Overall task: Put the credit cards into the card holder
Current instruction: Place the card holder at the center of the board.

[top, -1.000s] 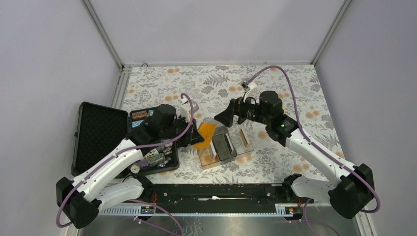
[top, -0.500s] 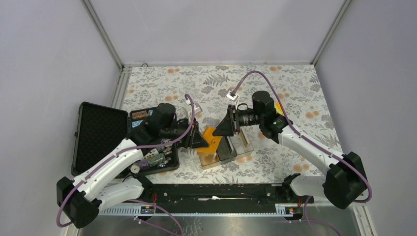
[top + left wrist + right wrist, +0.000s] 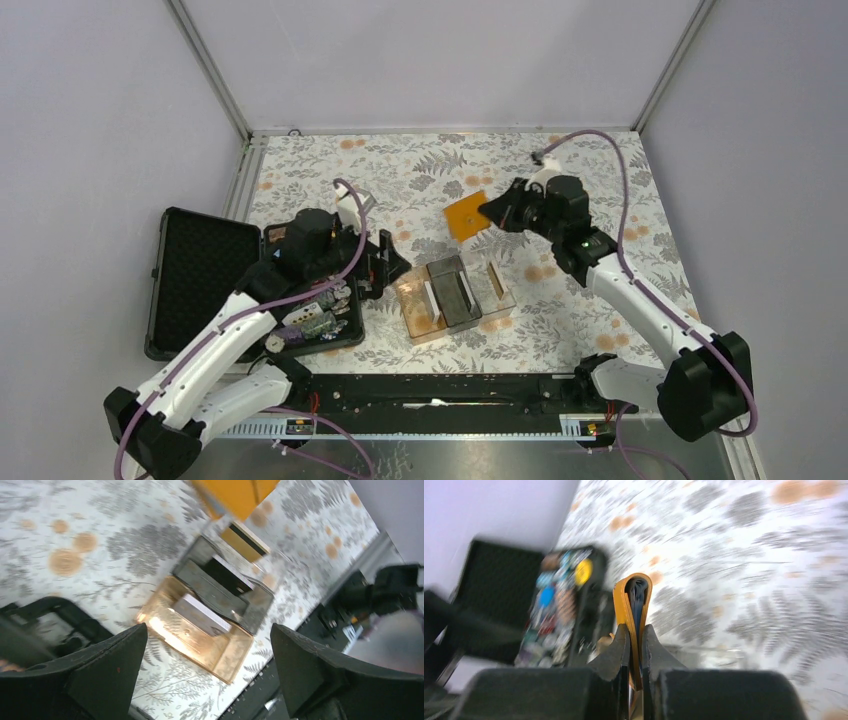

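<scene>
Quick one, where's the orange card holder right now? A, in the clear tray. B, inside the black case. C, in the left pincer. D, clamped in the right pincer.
D: the right pincer is shut on the card holder; the left pincer stands open and empty.

The table cover [image 3: 420, 180] is white, printed with grey fern leaves and orange blossoms. At upper centre-right of the top view the card holder [image 3: 466, 216] is orange-tan, its inner lining dark blue-black in the right wrist view. The clear divided tray [image 3: 508, 298] at centre has an amber-tinted left compartment with a white card [image 3: 202, 615], a dark middle one, and a tan card [image 3: 245, 537] striped black in the third. The hard case [image 3: 200, 270] at left is black, the chips [image 3: 310, 322] in it yellow, blue and purple, and the arms [image 3: 215, 345] are white with black joints and purple cables [image 3: 590, 135].
</scene>
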### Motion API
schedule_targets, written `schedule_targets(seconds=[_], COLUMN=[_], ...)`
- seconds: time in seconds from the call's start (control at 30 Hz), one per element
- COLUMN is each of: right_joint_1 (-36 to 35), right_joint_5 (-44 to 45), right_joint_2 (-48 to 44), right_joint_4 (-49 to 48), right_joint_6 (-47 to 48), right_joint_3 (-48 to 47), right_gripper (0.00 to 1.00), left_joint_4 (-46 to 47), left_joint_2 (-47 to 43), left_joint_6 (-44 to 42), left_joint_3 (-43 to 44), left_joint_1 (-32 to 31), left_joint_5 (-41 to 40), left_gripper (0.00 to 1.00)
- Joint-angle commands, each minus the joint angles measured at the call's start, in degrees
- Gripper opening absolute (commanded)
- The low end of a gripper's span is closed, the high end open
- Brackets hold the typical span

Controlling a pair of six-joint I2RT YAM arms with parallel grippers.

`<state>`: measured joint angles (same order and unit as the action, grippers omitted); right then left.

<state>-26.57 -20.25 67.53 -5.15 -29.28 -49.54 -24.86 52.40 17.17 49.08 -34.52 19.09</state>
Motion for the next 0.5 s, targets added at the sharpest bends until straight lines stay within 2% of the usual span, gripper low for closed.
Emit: schedule_targets(seconds=[0.0,0.07,0.23,0.37,0.47], right_joint_1=[6.57,9.83,14.78,17.05,17.92], right_joint_5=[19.56,19.97,23.45,21.48,19.03], right_joint_2=[-0.23,0.38,4.58,8.82,10.6], right_joint_4=[-1.0,-3.28,-6.54,-7.05,-7.27], right_joint_6=[-4.94,-6.26,-6.74,-6.31,-7.85], right_joint_3=[0.21,1.79,3.84,4.81,6.51], right_gripper=[0.0,0.0,0.0,0.0,0.1], left_joint_4=[-0.83,-1.75,-2.59,-2.46,-2.47], left_joint_2=[-2.78,-3.55,-5.49,-7.15,-8.19], left_joint_6=[1.94,2.58,4.78,10.02,10.96], left_joint_3=[1.27,1.07,1.11,0.4,-0.01], left_joint_1=[2.56,2.79,3.39,7.83,10.47], left_joint_5=[-13.29,-18.32,-23.81,-22.48,-22.18], left_gripper=[0.99,0.99,0.99,0.99,0.99])
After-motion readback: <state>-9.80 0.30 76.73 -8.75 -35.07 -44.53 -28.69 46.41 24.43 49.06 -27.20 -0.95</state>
